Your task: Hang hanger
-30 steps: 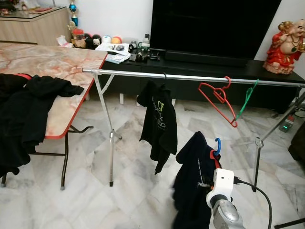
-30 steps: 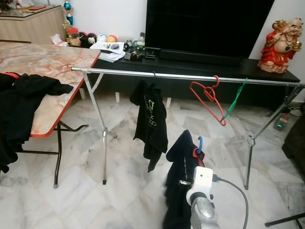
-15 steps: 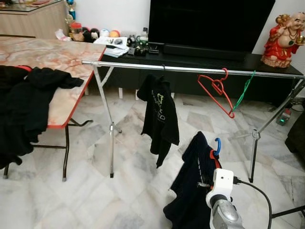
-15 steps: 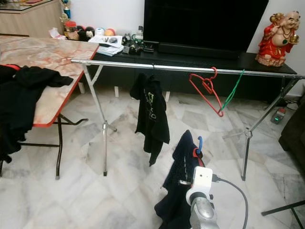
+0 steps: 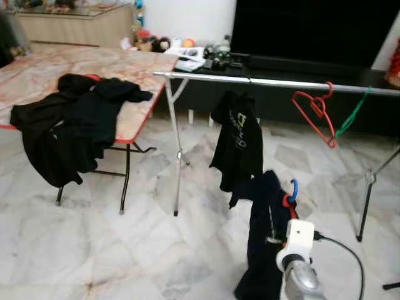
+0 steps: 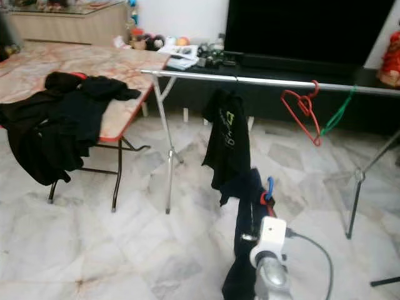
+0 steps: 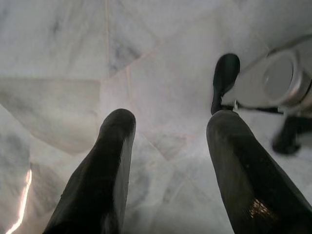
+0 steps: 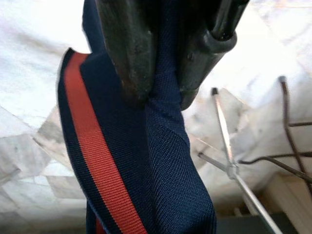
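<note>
- Left eye view: the right gripper holds up a dark navy garment on a blue hanger, in front of and below the silver clothes rail. On that rail hang a black shirt, an empty red hanger and a green hanger. Beside the rail's near end stands a marble-topped table with black clothes heaped on it.
- Right eye view: same layout; the blue hook sits lower than the rail, close in front of the black shirt, and has not reached the bar.
- Left wrist view: the left gripper has its fingers spread wide with nothing between them, pointing down at the marble floor.
- Right wrist view: the right gripper's fingers are pinched tight on navy fabric with a red stripe, near the collar.
- Step in hand, as I judge it: carrying the loaded hanger to the rail. The next move calls for lifting the hook above the bar, probably in the gap between black shirt and red hanger, then lowering it on before letting go.
</note>
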You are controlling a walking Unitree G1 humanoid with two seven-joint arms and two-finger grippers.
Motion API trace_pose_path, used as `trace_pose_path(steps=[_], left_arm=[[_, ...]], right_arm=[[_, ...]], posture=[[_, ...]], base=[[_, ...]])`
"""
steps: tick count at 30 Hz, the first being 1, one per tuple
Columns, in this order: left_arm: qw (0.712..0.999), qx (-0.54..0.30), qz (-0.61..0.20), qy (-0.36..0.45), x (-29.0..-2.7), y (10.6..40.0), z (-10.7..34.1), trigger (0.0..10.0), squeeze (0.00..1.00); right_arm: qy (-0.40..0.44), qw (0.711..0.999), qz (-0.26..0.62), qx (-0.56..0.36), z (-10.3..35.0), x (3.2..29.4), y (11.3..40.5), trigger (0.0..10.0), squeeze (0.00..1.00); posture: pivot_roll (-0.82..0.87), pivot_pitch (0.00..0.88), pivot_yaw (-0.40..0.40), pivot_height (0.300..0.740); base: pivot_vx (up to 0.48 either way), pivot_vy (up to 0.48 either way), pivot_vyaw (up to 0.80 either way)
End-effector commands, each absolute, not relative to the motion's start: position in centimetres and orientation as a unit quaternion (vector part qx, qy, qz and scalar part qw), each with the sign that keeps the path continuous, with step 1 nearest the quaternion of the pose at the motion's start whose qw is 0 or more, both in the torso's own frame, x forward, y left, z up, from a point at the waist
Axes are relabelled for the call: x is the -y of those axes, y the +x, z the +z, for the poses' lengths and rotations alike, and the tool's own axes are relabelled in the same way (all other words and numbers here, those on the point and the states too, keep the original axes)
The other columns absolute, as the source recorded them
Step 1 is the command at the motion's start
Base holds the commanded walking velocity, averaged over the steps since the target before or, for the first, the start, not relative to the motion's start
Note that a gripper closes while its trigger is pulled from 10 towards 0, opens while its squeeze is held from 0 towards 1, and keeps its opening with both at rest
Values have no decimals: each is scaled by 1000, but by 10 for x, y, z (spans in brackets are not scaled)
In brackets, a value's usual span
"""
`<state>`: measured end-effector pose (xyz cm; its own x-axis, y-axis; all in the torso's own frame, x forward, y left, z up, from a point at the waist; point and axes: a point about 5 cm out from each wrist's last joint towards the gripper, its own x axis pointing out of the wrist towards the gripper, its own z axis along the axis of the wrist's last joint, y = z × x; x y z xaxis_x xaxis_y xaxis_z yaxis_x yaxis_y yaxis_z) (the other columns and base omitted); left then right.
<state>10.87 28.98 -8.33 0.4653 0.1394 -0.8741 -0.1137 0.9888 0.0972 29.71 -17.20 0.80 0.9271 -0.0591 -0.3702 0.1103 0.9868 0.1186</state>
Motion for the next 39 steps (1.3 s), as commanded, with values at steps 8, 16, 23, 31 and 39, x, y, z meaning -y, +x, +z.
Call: trace_pose_path(steps=[8, 16, 23, 31, 39], left_arm=[[850, -522, 64, 17, -287, 105, -86, 10000, 0], [852, -518, 73, 17, -290, 105, -85, 10000, 0], [853, -515, 76, 18, -292, 105, -83, 10000, 0], [859, -504, 82, 23, -293, 108, -82, 10000, 0], [878, -463, 101, 66, -295, 117, -77, 10000, 0]], right_arm=[[64, 983, -52, -165, 17, 179, 304, 10000, 0], [68, 982, -49, -169, 16, 176, 304, 10000, 0], [66, 981, -41, -180, 14, 173, 304, 10000, 0], [58, 980, -26, -189, 16, 173, 307, 10000, 0], [7, 977, 9, -212, 22, 181, 316, 10000, 0]], posture=[[176, 0, -33, 740], [183, 0, -25, 740], [186, 0, -16, 740], [191, 0, -16, 740], [206, 0, -29, 740]], base=[[-297, 0, 0], [-140, 0, 0], [0, 0, 0], [0, 0, 0], [0, 0, 0]])
